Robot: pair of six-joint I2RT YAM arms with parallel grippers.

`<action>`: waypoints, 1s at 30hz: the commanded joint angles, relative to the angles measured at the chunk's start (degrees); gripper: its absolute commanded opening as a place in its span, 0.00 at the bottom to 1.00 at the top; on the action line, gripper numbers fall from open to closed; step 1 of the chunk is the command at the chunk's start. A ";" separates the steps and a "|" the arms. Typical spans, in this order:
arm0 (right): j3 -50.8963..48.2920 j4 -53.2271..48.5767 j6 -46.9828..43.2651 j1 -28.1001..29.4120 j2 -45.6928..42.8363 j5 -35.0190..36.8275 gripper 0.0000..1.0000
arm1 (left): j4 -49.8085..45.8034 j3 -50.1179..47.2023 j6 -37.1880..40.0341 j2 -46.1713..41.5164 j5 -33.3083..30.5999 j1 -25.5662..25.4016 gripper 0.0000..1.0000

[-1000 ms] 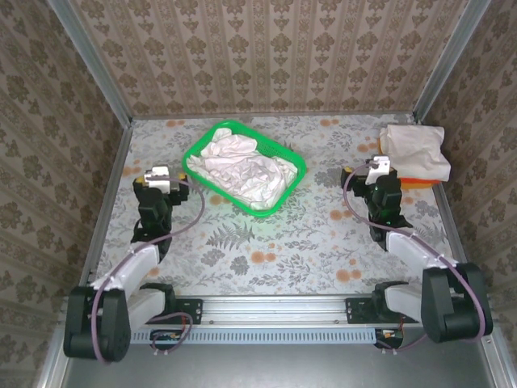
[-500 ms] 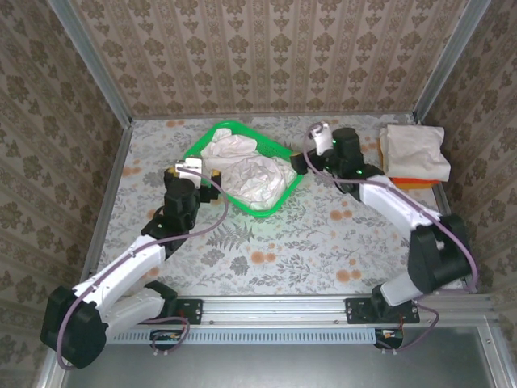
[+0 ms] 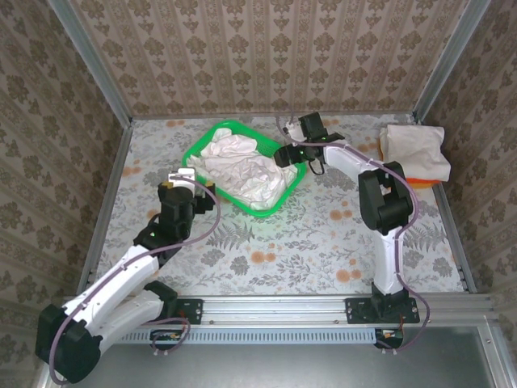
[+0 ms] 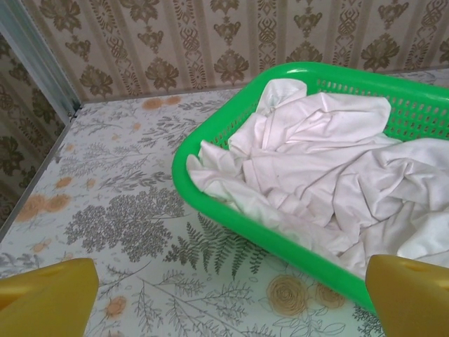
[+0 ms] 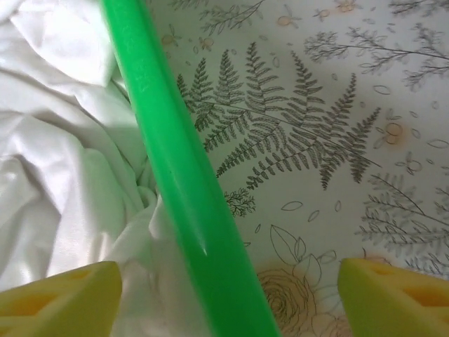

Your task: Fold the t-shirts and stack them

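Right pincer (image 3: pixel 289 153) sits at the green basket (image 3: pixel 208 136) on its right-hand rim, jaws spread wide and straddling that rim: in the right wrist view one finger (image 5: pixel 59 298) hangs over the cloth inside, the other (image 5: pixel 393 295) over the bare surface outside, with the green rim (image 5: pixel 175 161) running between them. Nothing pinched; can't tell if either finger touches the rim or the cloth. Left pincer (image 3: pixel 179 179) is just off the basket's near-left side, jaws also fully spread, empty, over the floral surface (image 3: pixel 283 242); its wrist view looks across the near rim (image 4: pixel 280 246) into the basket. Crumpled t-shirts (image 3: pixel 242 170), off-white, fill the basket, and some cloth lies up against the near rim. Folded t-shirts (image 3: pixel 414 151) are well right of the basket, in the far-right corner against the wall: an off-white one on top and an orange edge (image 3: pixel 420 183) showing under it. Room: wide bare surface on the near side of the basket down to the arm bases, plus a bare strip to its left out to the metal frame rail (image 3: pixel 109 202). Behind the basket there's a narrow gap to the back wall (image 3: pixel 266 56). Right arm is stretched far forward, and the gap between the basket and the folded stack is partly taken by its links.
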 commanded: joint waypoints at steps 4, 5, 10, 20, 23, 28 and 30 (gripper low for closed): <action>2.06 -3.03 3.20 1.53 0.76 -1.60 0.57 | -3.66 -0.62 -2.43 -1.88 -2.86 -0.06 1.00; 1.17 -2.27 4.05 1.78 0.06 -1.25 0.53 | -3.91 -0.40 -2.70 -1.88 -2.87 -0.03 1.00; -4.72 3.00 10.06 2.90 -4.06 -0.16 0.40 | -5.40 0.38 -4.65 -1.96 -2.68 0.05 1.00; -12.35 8.07 21.36 8.46 -8.97 7.43 0.24 | -6.14 1.61 -6.43 -0.25 -1.83 1.00 1.00; -14.67 10.16 30.06 11.21 -10.42 12.84 0.25 | -8.72 3.48 -10.69 1.25 -2.70 1.67 1.00; -14.95 11.98 38.63 17.84 -10.32 21.70 0.24 | -18.15 8.50 -24.16 4.87 -3.71 4.32 1.00; -14.03 12.58 38.82 20.20 -9.62 23.22 0.25 | -20.97 10.38 -27.57 6.31 -1.79 5.86 1.00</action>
